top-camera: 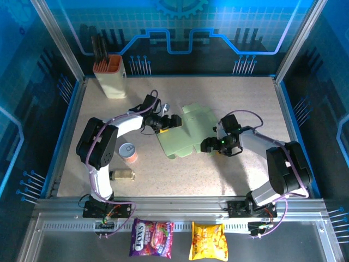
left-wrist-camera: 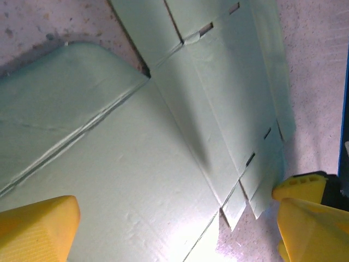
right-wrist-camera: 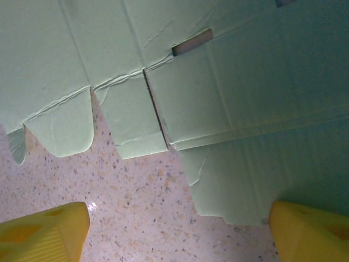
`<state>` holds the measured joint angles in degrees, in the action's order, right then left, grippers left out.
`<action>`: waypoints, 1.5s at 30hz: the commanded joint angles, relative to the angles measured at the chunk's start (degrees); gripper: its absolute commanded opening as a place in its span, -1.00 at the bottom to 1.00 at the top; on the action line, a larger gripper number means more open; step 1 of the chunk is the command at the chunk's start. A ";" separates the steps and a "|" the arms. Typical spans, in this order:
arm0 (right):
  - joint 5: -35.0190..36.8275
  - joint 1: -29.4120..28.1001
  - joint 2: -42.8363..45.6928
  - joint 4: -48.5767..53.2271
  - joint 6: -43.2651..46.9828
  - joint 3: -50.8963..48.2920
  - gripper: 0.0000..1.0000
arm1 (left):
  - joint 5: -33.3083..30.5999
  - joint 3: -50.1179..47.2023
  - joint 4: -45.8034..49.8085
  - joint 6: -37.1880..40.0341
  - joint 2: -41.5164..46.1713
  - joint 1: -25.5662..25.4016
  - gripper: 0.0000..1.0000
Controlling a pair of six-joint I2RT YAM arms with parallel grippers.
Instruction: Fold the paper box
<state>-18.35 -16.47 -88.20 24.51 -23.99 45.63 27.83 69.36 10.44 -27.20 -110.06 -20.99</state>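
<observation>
The paper box (top-camera: 185,134) is a flat pale mint-green die-cut sheet lying mid-table, with creases, slots and small flaps. My left gripper (top-camera: 174,121) hovers over its left edge. In the left wrist view that gripper (left-wrist-camera: 174,229) stands open, its yellow fingers (left-wrist-camera: 38,229) spread wide above the sheet (left-wrist-camera: 163,153), nothing between them. My right gripper (top-camera: 207,145) sits at the sheet's right edge. In the right wrist view it (right-wrist-camera: 174,234) is open over bare table, with a flap of the sheet (right-wrist-camera: 229,180) reaching down beside the right finger (right-wrist-camera: 308,232).
A cream holder with an orange rim (top-camera: 112,76) stands at the back left. A small can (top-camera: 128,152) and a lying jar (top-camera: 122,174) sit near the left arm. Two snack packets (top-camera: 151,238) lie on the front rail. Metal frame rails border the table (top-camera: 245,98).
</observation>
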 commanded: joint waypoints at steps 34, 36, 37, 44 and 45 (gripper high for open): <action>-2.92 -2.55 -28.55 4.74 6.15 32.51 0.69 | 0.21 -17.31 -5.35 -11.48 9.83 -17.01 0.91; -4.33 -2.94 -29.34 4.43 6.46 34.15 0.69 | 0.89 -17.21 -7.31 -12.90 9.14 -18.08 0.91; -4.82 -3.12 -29.62 4.38 6.54 34.80 0.69 | 1.42 -17.08 -8.35 -13.58 8.95 -18.50 0.91; -8.29 -3.22 -26.64 4.11 4.88 35.56 0.65 | 0.94 -16.60 -10.60 -14.76 11.37 -18.76 0.91; -8.96 -3.22 -25.36 3.43 4.23 34.76 0.65 | -0.21 -16.29 -9.69 -14.19 12.17 -18.58 0.92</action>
<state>-23.27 -19.29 -116.81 27.03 -18.39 80.53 28.77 51.96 0.84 -41.28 -100.22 -39.70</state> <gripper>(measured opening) 0.828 0.957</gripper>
